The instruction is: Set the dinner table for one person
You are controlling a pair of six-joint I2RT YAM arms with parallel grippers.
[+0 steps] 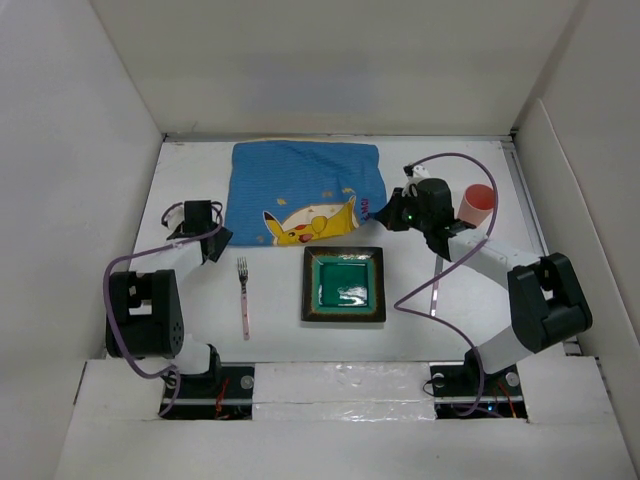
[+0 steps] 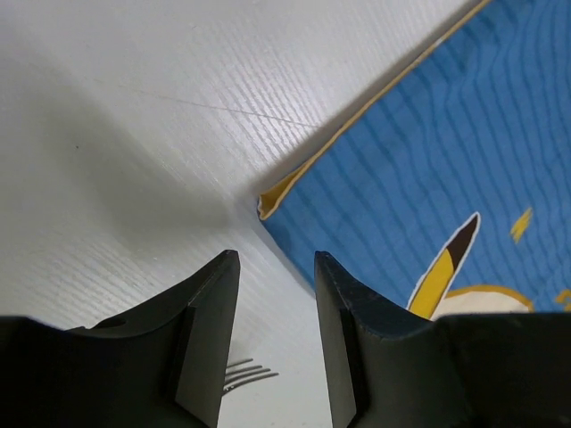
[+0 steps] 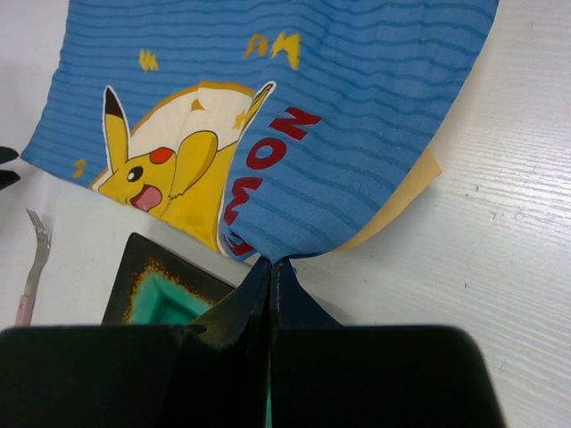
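Right wrist view shows your right fingers (image 3: 270, 272) pinching the blue placemat's (image 3: 294, 107) near corner well above the table (image 3: 500, 267), mid mat-laying; next, close the part-open, empty left fingers (image 2: 219, 294) on its other near corner and pull flat.

The left white-and-black robot arm (image 1: 160, 265) is standing at the near edge of the broad matte white table (image 1: 190, 170), elbow folded and forearm reaching toward the far edge. Its black two-finger end effector (image 2: 277, 259) is pointing down with its jaws parted and nothing between them. The right white-and-black robot arm (image 1: 490, 255) is stretching toward the table's middle. Its end effector (image 3: 270, 263) is pinching shut on a corner of the blue cartoon-printed cloth placemat (image 3: 357, 134).
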